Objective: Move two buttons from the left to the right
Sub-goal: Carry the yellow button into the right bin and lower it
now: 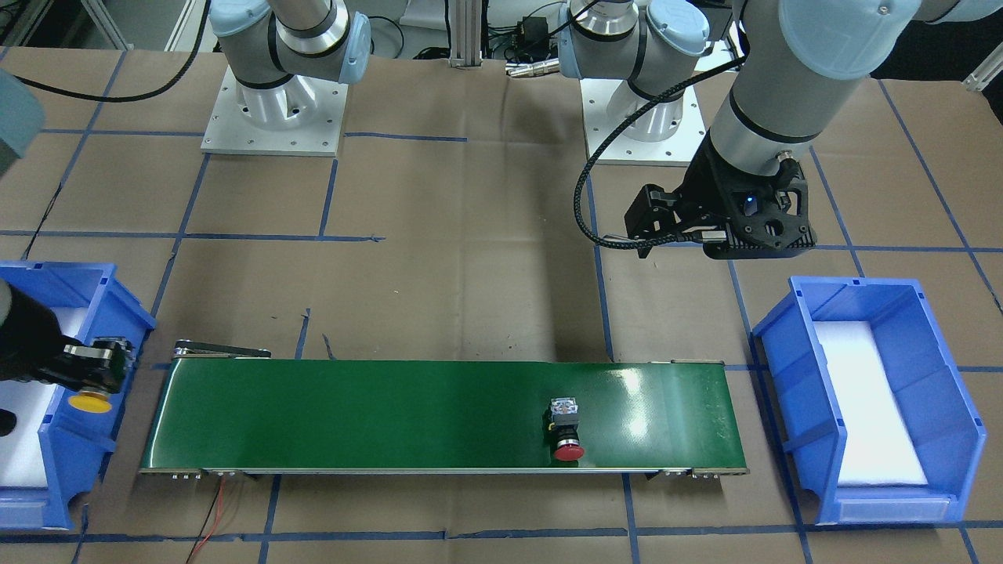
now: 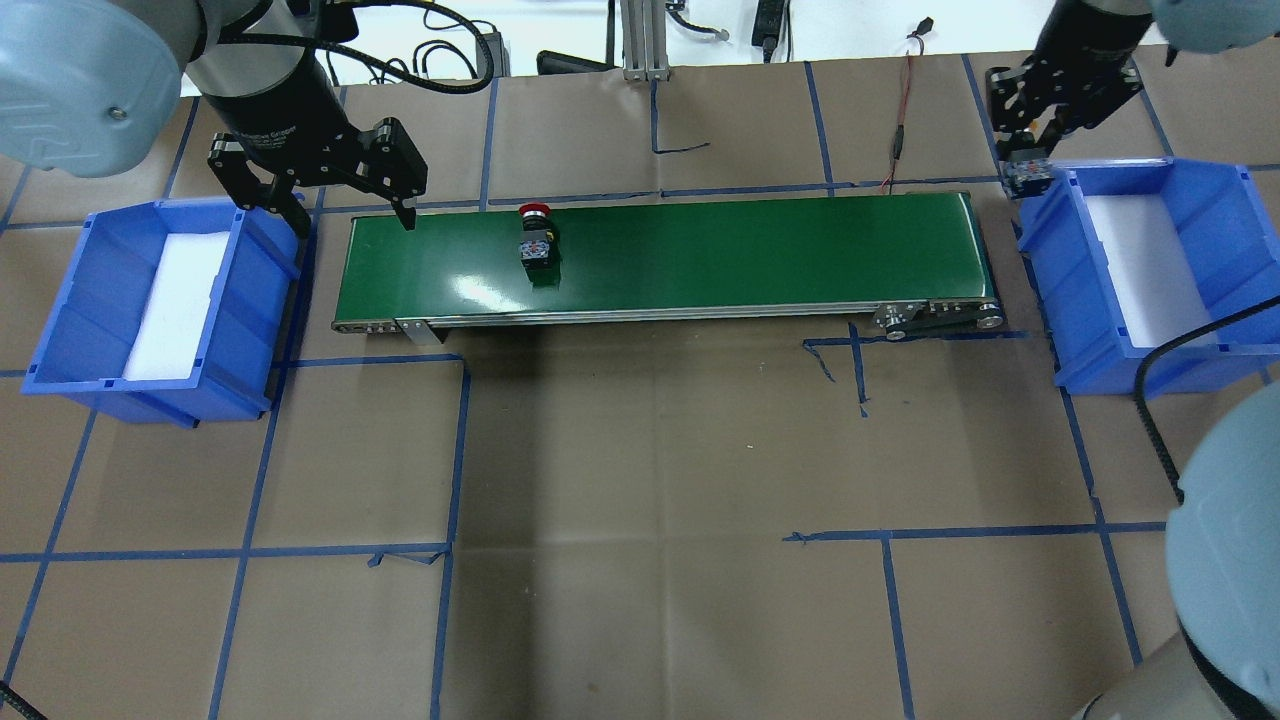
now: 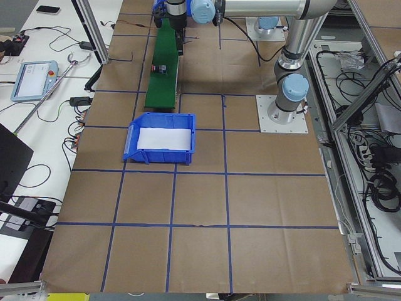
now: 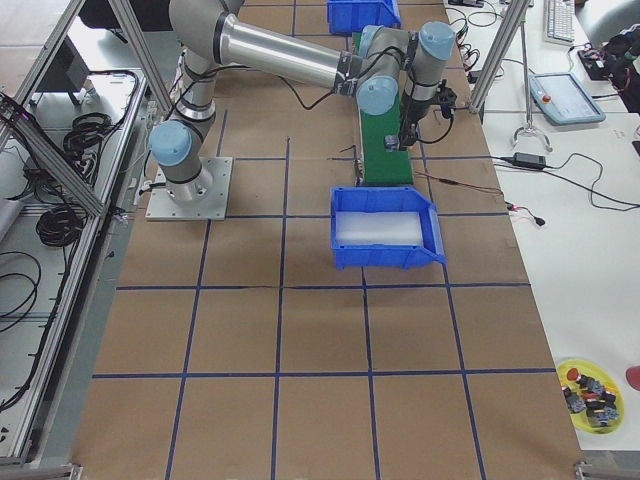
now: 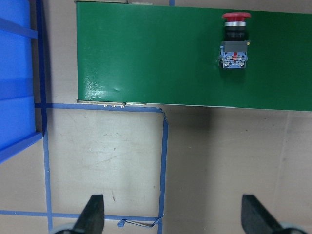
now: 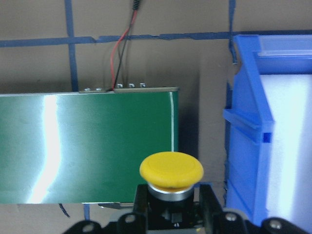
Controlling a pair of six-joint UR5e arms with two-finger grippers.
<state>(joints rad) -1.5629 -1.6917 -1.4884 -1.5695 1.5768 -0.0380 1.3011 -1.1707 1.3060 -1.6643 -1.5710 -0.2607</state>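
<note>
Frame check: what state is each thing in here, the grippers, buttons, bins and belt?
left gripper: open, empty.
right gripper: shut on the yellow button.
yellow button: gripped, in the air near the end of the green belt and the right bin, not in the bin.
red button: free, lying on its side on the green belt.
left bin: white liner only, no buttons.
right bin: no buttons yet.
green belt: cannot tell whether it is running.

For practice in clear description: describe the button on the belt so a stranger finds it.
Find the long green belt. A small button lies on it, toward the robot's left. Its red cap sets it apart from the yellow-capped button in the right hand.
</note>
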